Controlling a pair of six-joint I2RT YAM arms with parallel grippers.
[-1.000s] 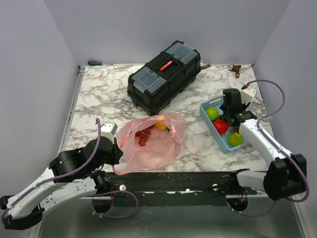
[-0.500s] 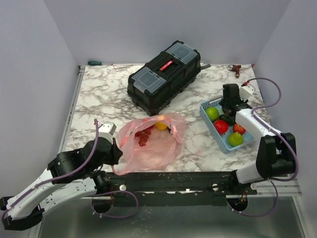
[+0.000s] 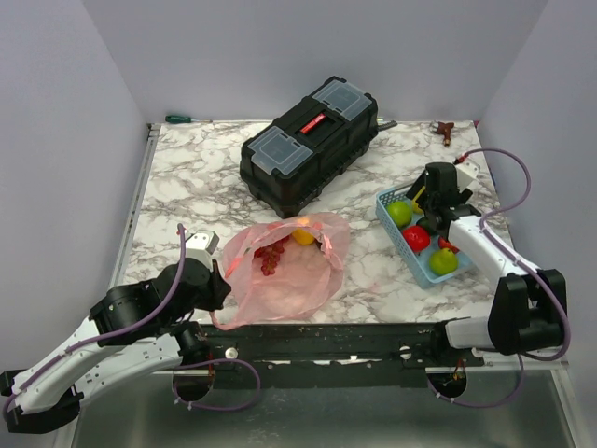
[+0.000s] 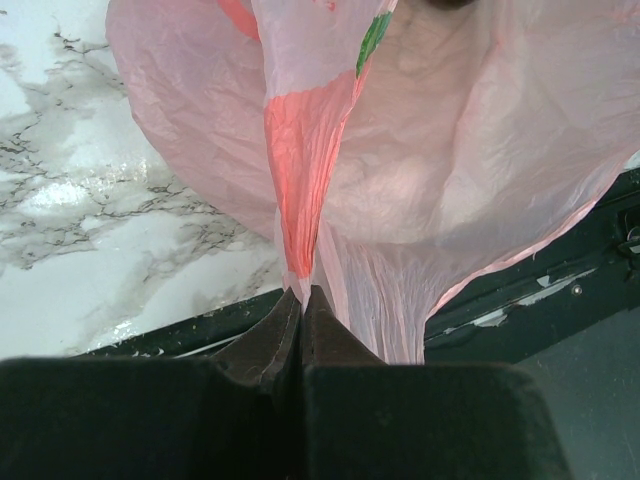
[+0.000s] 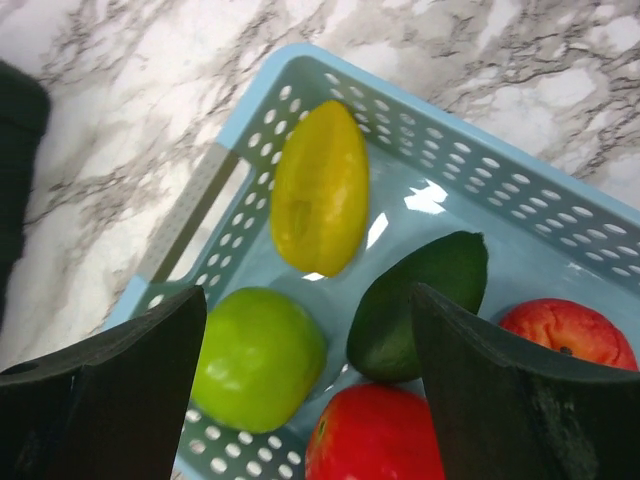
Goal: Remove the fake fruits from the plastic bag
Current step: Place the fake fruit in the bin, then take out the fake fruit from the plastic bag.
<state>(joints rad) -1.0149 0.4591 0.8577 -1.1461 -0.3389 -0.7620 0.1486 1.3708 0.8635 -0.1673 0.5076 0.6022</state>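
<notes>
The pink plastic bag (image 3: 284, 271) lies at the table's near middle, with a dark red grape bunch (image 3: 270, 254) and a yellow fruit (image 3: 303, 234) at its far mouth. My left gripper (image 3: 222, 280) is shut on the bag's near left edge; in the left wrist view the jaws (image 4: 302, 292) pinch the gathered pink film (image 4: 400, 150). My right gripper (image 3: 429, 207) hangs open and empty over the far end of the blue basket (image 3: 424, 277). Between its fingers (image 5: 308, 295) lie a yellow fruit (image 5: 320, 200), a green apple (image 5: 258, 358), a dark green fruit (image 5: 420, 305) and two red fruits (image 5: 375, 435).
A black toolbox (image 3: 310, 142) stands at the back middle. A green-handled screwdriver (image 3: 187, 119) lies at the back left, and a small brown object (image 3: 448, 131) at the back right. A black rail (image 3: 326, 336) runs along the near edge.
My right arm has swung while its gripper stays over the basket's far end, so more fruits now show in the basket. The left arm and the bag have not moved.
</notes>
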